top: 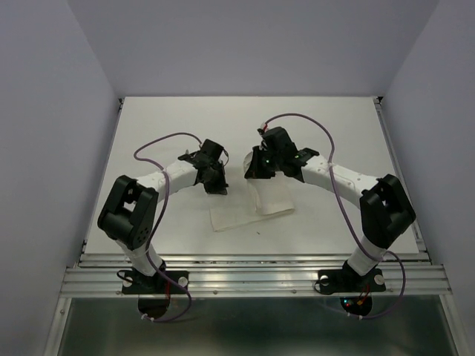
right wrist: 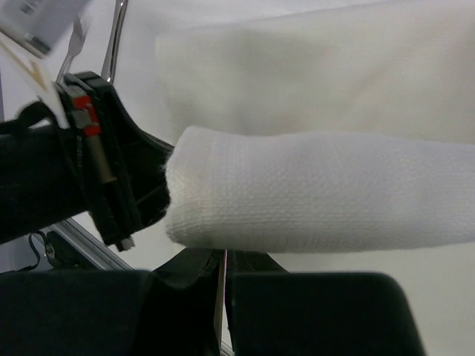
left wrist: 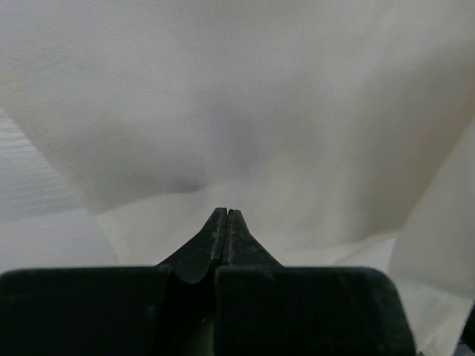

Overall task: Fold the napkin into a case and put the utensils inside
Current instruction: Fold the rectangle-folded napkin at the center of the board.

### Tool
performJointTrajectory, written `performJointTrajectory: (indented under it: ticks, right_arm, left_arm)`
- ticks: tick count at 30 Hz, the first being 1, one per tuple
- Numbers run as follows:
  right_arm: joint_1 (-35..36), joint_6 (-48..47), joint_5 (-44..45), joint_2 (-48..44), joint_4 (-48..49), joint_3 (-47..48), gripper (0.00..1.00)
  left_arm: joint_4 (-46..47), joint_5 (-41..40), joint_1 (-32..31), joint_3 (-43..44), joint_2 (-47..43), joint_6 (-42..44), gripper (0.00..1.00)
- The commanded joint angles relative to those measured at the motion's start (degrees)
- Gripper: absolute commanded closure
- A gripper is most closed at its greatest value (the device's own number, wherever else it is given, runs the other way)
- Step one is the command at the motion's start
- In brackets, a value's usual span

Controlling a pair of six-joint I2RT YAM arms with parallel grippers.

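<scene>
- Right fingers [right wrist: 194,268] clenched on thin napkin [right wrist: 319,189] edge; rolled fold raised above bench [top: 334,133].
- Left fingers [left wrist: 210,241] clenched tip to tip, napkin cloth just ahead.

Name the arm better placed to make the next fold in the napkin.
Right, most likely. The right gripper is shut on a thin edge of the napkin, with a folded layer lifted just above its jaws. The left gripper is shut too, but no cloth shows between its jaws.
</scene>
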Motion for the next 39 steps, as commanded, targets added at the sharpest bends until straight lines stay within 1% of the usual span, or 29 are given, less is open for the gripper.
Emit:
performJointTrajectory:
  ticks: [1,4,7,14,18,26,39]
  right_arm:
    - [0.8,-1.2,-1.8,0.8,0.9,2.3,0.99]
    - [0.8,-1.8,-2.8,1.4,0.9,2.3,0.99]
    - [1.3,-2.3,-3.3,2.0,0.5,2.7,0.99]
    - [2.5,-3.1,-3.9,4.0,-0.8,5.0,0.99]
    - [4.2,-3.1,-4.4,5.4,-1.0,6.5,0.99]
    - [7.5,-3.0,-4.6,10.2,-1.0,9.9,0.99]
    - [8.6,-0.3,-3.6,16.1,0.3,15.9,0.99]
  left_arm:
    - [-2.6,0.8,3.1,0.9,-6.4,1.2,1.00]
    - [-2.3,0.1,5.8,-1.6,-6.9,1.7,1.00]
    - [0.8,0.4,8.0,-4.0,-6.3,1.9,1.00]
    - [4.7,0.1,8.1,-5.9,-0.8,1.0,1.00]
    - [6.7,1.1,8.1,-7.7,0.5,0.4,1.00]
    - [7.7,1.6,8.1,-9.8,0.1,0.3,1.00]
    - [8.1,2.2,8.1,-11.3,-1.5,0.2,1.00]
